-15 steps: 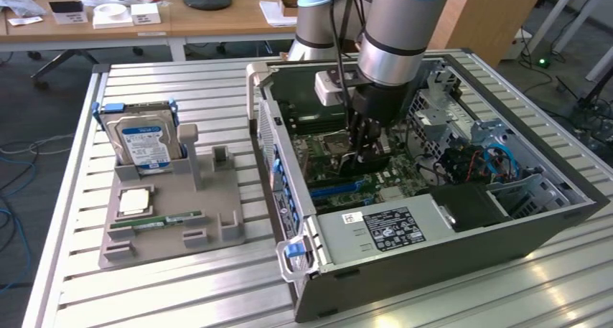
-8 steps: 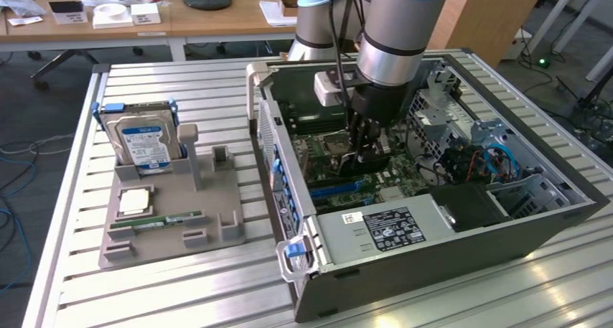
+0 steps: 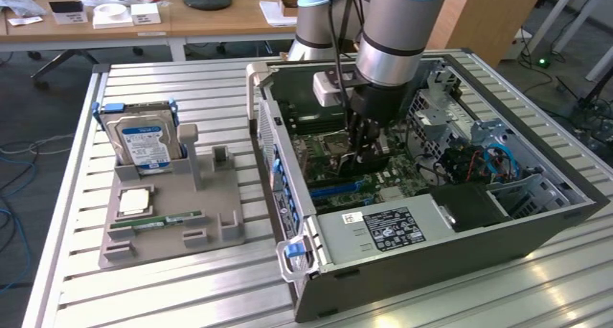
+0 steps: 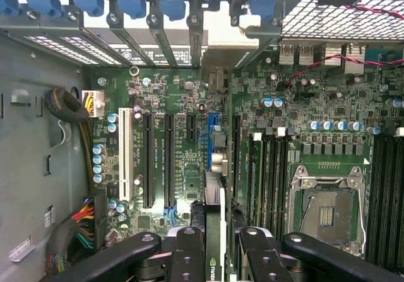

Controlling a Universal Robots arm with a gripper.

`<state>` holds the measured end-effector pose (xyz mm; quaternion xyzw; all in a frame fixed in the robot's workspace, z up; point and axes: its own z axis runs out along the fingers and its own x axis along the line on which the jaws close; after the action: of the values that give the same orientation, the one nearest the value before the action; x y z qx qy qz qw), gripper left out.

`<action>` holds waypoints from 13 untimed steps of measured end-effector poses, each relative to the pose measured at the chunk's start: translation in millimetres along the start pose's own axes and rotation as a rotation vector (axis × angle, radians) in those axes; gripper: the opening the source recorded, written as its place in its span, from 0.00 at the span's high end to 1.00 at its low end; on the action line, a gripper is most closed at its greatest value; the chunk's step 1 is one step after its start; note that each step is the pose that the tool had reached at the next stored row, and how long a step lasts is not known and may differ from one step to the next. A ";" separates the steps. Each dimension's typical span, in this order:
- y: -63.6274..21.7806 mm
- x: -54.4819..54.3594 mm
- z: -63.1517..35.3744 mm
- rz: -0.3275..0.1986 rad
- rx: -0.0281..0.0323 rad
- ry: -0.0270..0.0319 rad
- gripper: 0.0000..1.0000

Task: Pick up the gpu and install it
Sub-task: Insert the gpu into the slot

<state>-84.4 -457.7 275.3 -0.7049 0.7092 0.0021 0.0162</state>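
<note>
gpu (image 4: pixel 213 231) is hanging edge-on inside the open computer case (image 3: pixel 536 220), pinched between the two black fingers (image 4: pixel 189 257) of the gripper (image 4: pixel 221 257). The fingers are pressing on the card's flat faces from either side, so the tool is clenched on the card rather than released. In the wrist view the card is showing as a thin dark strip with a small green logo on it, running out from between the fingers toward the expansion slots.

The arm (image 3: pixel 392 34) is reaching straight down into the case, which is lying on its side with its open face up and taking up the half of the slatted table (image 3: pixel 172 292) toward the exterior view's right. The card is hovering over the green motherboard (image 4: pixel 189 93), lining up close to the blue slot (image 4: pixel 214 140), with the long black slots on one side of it and the bare CPU socket (image 4: pixel 328 209) on the other. Whether its lower edge is touching a slot cannot be told.

Near the table edge at the exterior view's left, a grey holder (image 3: pixel 192 199) is carrying the hard drive (image 3: pixel 143 138), which is standing upright, and the RAM stick (image 3: pixel 153 222), which is lying flat. Both are sitting well apart from the gripper.
</note>
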 end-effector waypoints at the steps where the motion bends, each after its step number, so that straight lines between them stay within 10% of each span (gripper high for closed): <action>1: 0.3 0.1 0.0 0.000 0.0001 0.0000 0.74; 13: 4.5 2.3 0.1 0.000 0.0001 0.0000 0.74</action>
<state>-88.9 -459.9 275.1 -0.7048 0.7092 0.0021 0.0163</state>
